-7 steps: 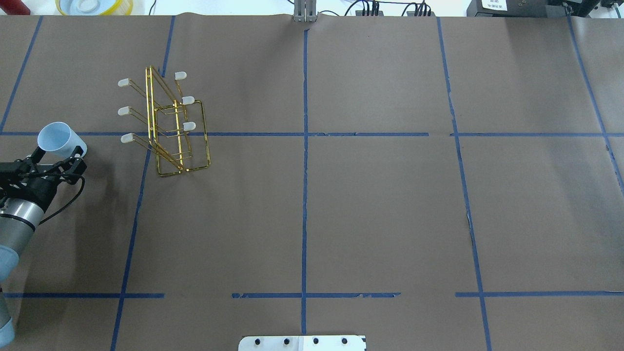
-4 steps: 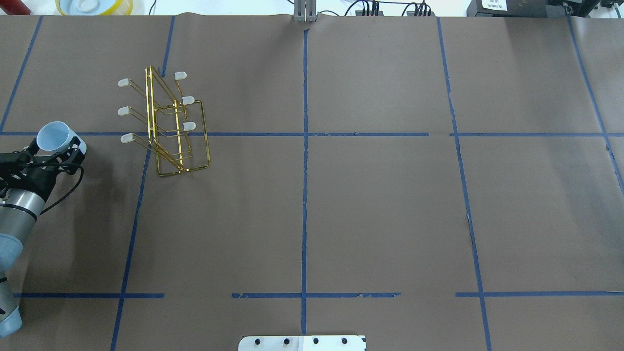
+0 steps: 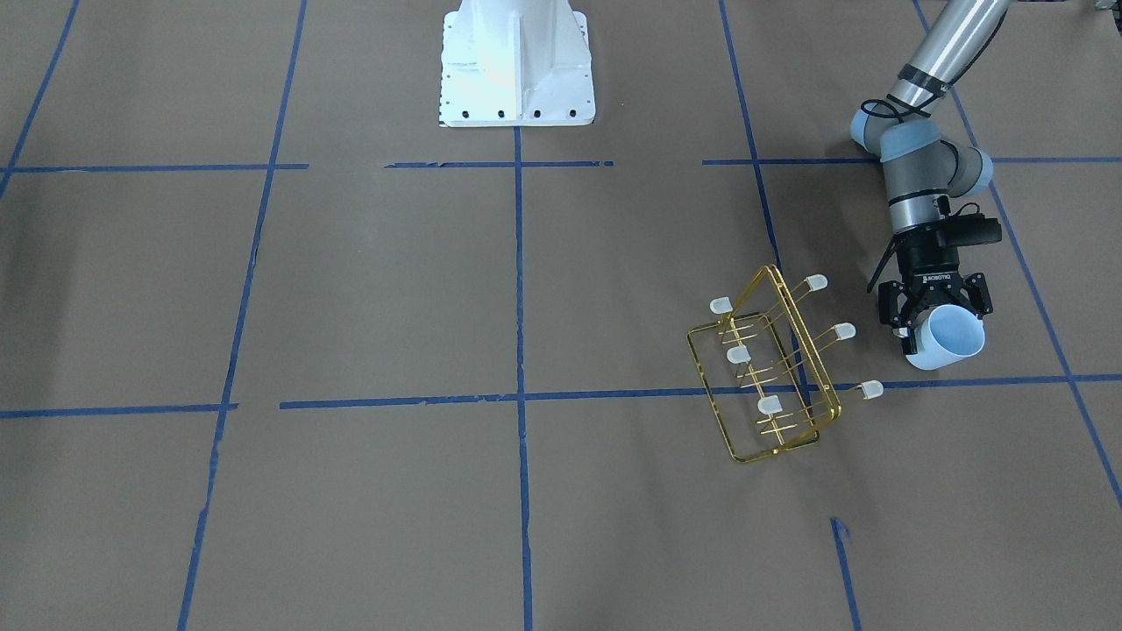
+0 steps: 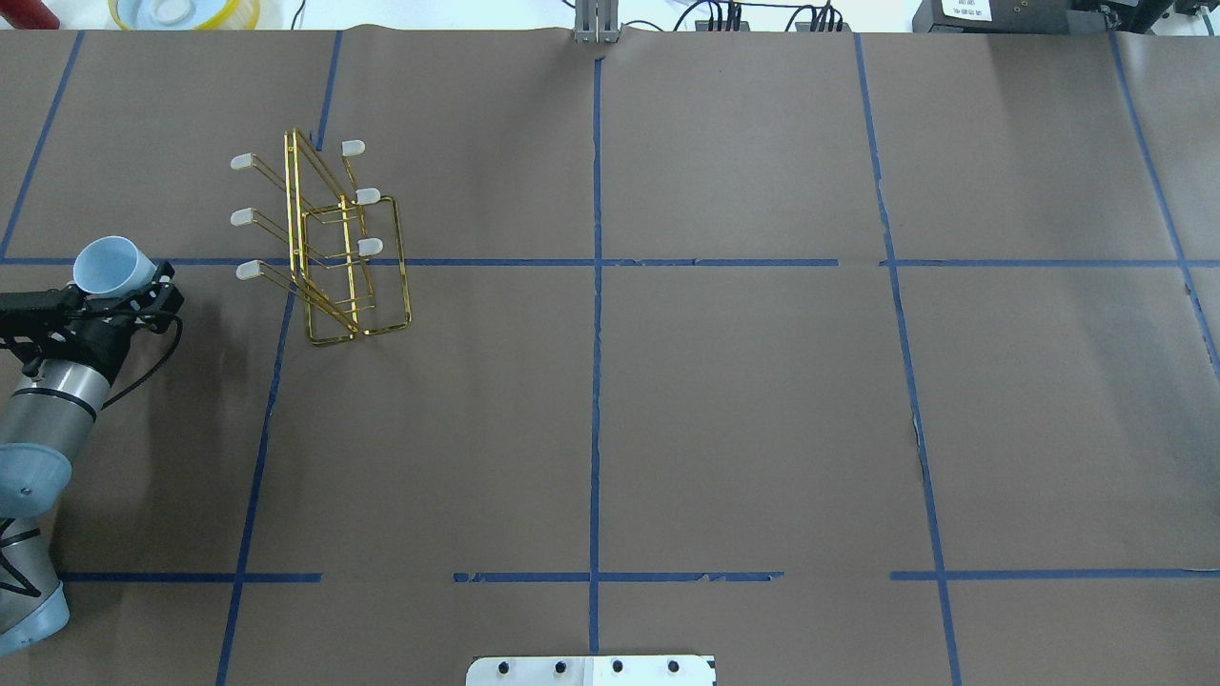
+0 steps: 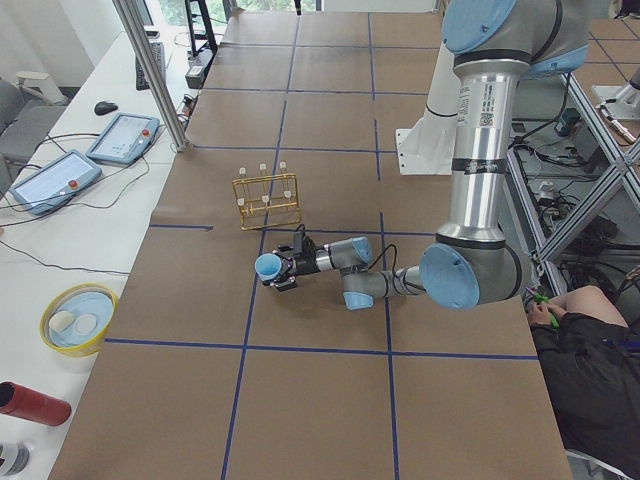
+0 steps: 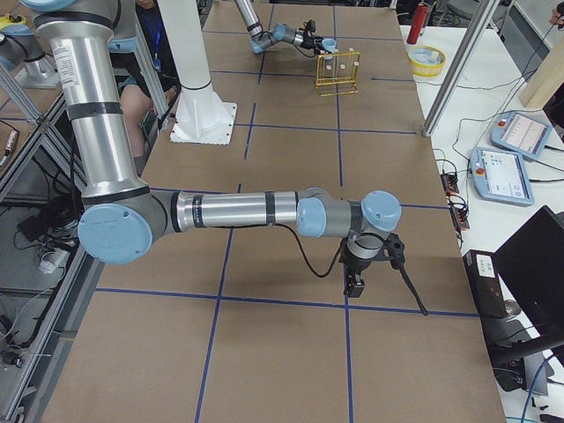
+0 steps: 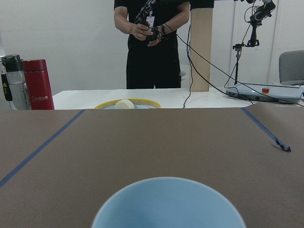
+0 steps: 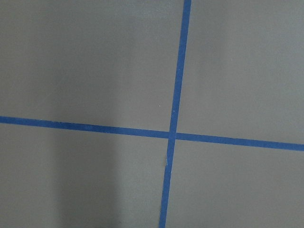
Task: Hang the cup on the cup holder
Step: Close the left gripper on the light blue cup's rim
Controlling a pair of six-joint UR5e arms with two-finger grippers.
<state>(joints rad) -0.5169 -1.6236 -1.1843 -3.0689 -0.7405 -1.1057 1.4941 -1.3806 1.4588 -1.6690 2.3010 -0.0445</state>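
Note:
My left gripper [image 4: 116,284] is open around the pale blue cup [image 4: 107,265], which lies sideways near the table's left edge, open mouth pointing away from the wrist. The front view shows the gripper [image 3: 934,308] open around the cup [image 3: 950,341] at its base end. The cup's rim [image 7: 168,205] fills the bottom of the left wrist view. The gold wire cup holder [image 4: 330,250] stands to the cup's right, its capped prongs bare; it also shows in the front view [image 3: 771,372]. My right gripper [image 6: 353,284] shows only in the right side view; it is empty, but I cannot tell whether it is open or closed.
A yellow-rimmed bowl [image 4: 185,11] and a red bottle [image 5: 34,403] stand beyond the far left table edge. The white robot base [image 3: 517,63] is at the near middle. A person [image 7: 152,42] stands past the table. Blue tape lines [image 8: 175,118] cross the brown cover.
My left gripper has shifted slightly right and away while the cup stayed in place, and the wrist has turned. The cup holder has not moved.

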